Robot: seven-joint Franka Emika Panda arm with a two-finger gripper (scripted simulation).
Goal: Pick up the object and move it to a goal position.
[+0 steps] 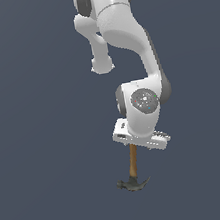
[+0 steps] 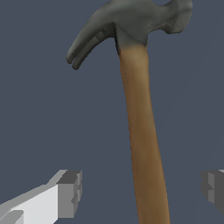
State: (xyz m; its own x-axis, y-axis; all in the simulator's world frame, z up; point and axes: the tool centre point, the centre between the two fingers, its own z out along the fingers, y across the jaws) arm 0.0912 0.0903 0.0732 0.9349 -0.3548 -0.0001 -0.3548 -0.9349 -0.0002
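Observation:
The hammer (image 1: 133,171) has a slim orange-brown wooden handle and a dark grey curved-claw head (image 1: 133,183). It lies on the dark grey surface, head toward the exterior view's lower edge. My gripper (image 1: 137,145) is over the handle's far end, which the white hand hides in the exterior view. In the wrist view the handle (image 2: 142,131) runs between my two fingertips, and the head (image 2: 131,22) is beyond them. My gripper (image 2: 141,191) is open: one finger (image 2: 68,192) and the other (image 2: 213,188) stand well apart on either side of the handle, with gaps to it.
The white arm (image 1: 119,29) reaches in from the top of the exterior view. Plain dark grey surface (image 1: 36,144) lies all around the hammer. No goal marker shows.

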